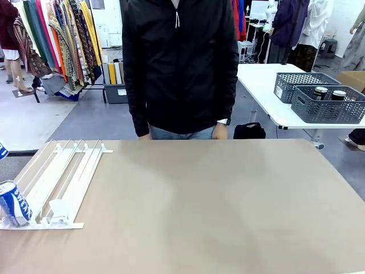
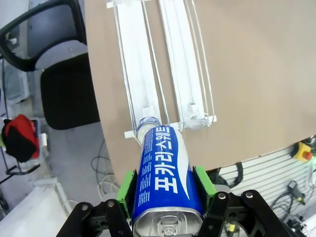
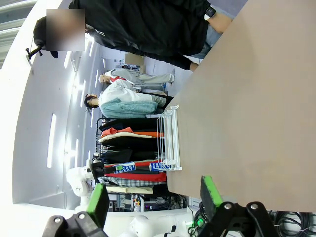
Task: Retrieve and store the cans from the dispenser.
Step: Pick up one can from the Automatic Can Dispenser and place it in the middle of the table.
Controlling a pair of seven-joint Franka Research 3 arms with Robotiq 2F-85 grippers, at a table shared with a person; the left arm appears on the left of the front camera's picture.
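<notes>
A wide tan counter (image 1: 228,200) stretches across the room, and a person in a black zip jacket (image 1: 179,63) stands right at its far edge. Off to the far right, a white table (image 1: 262,85) carries two grey lattice plastic baskets (image 1: 328,111), one just in front of the other. A black bag (image 1: 249,132) sits on the floor beside the person. Far left hangs a rack of colourful clothes (image 1: 63,34). A black office chair (image 2: 66,96) stands off the counter's left side, a red and black bundle (image 2: 19,136) near it.
</notes>
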